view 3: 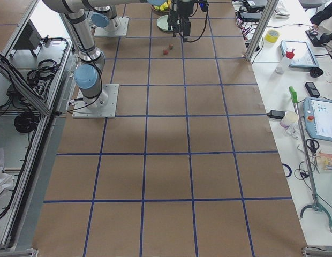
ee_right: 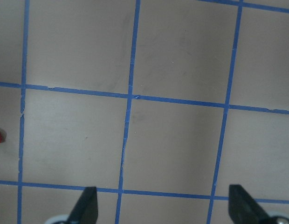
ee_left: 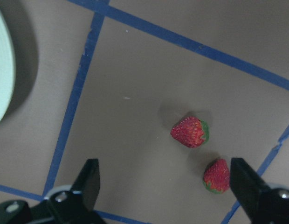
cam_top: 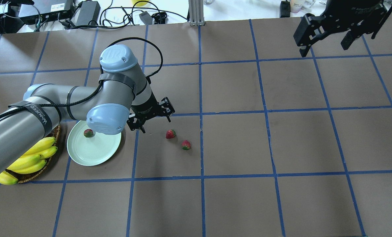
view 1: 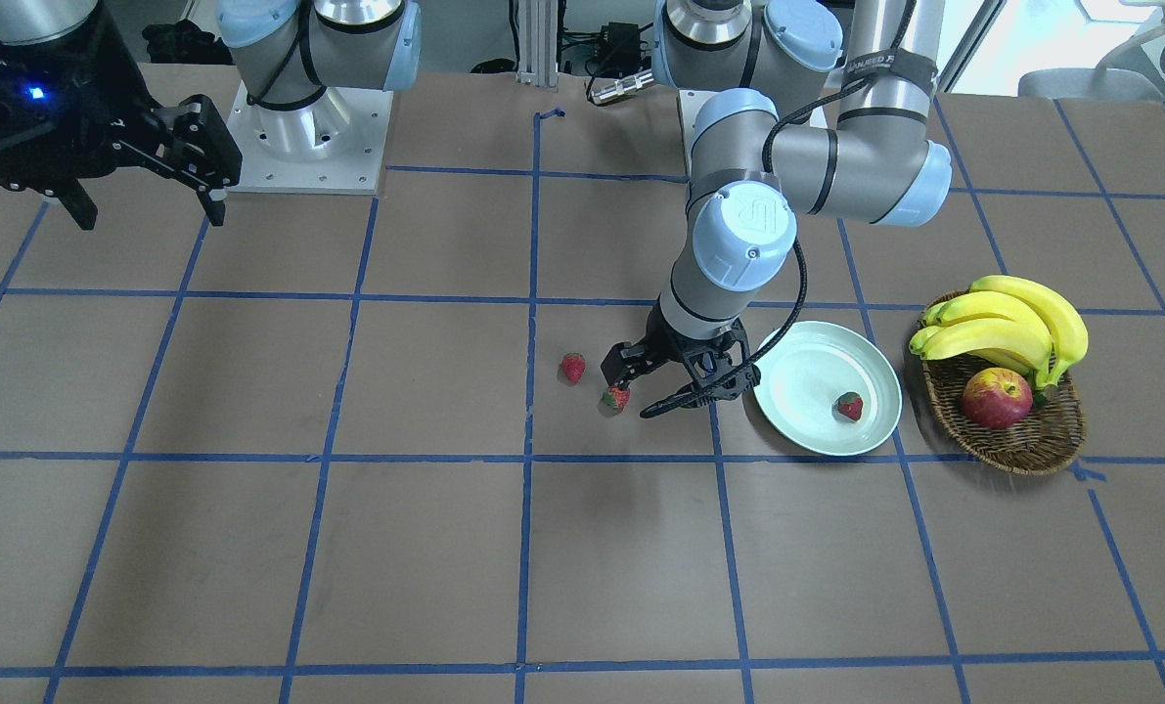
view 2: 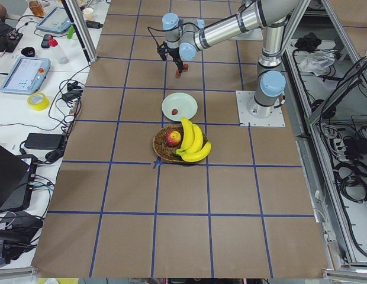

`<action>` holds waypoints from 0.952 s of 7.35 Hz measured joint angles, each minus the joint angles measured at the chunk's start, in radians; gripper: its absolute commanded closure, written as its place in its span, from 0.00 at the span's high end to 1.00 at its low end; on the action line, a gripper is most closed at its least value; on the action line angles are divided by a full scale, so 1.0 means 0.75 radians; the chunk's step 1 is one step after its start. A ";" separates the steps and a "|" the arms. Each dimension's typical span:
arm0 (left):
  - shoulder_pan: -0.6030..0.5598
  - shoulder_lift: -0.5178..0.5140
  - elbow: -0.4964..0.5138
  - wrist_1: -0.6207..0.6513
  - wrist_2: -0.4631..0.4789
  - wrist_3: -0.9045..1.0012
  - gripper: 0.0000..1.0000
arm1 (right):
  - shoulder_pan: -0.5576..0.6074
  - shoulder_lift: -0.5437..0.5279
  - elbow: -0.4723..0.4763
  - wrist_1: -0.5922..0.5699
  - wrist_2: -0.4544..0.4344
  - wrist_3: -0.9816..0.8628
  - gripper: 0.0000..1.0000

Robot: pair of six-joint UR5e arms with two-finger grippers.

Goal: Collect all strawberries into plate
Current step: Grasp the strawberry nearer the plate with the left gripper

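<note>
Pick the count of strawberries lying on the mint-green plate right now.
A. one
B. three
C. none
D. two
A: only one strawberry lies on the plate, while the second strawberry and the third strawberry lie on the table, apart from the plate.
</note>
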 measured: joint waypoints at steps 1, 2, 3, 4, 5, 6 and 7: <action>-0.015 -0.034 -0.006 0.039 0.001 -0.031 1.00 | 0.000 -0.011 0.003 -0.002 0.011 0.002 1.00; -0.027 -0.063 -0.011 0.073 0.001 -0.052 1.00 | 0.000 -0.019 0.008 -0.003 0.019 0.003 1.00; -0.032 -0.091 -0.015 0.102 0.001 -0.062 1.00 | 0.001 -0.025 0.015 -0.002 0.026 0.003 1.00; -0.035 -0.115 -0.017 0.124 0.001 -0.065 1.00 | 0.001 -0.030 0.023 -0.001 0.031 0.003 1.00; -0.037 -0.135 -0.017 0.142 0.001 -0.067 0.93 | 0.001 -0.034 0.028 -0.001 0.032 0.003 1.00; -0.037 -0.150 -0.019 0.151 0.000 -0.067 0.82 | 0.000 -0.039 0.031 0.000 0.033 0.003 1.00; -0.038 -0.158 -0.023 0.155 -0.001 -0.066 0.66 | -0.001 -0.042 0.031 -0.002 0.031 0.004 1.00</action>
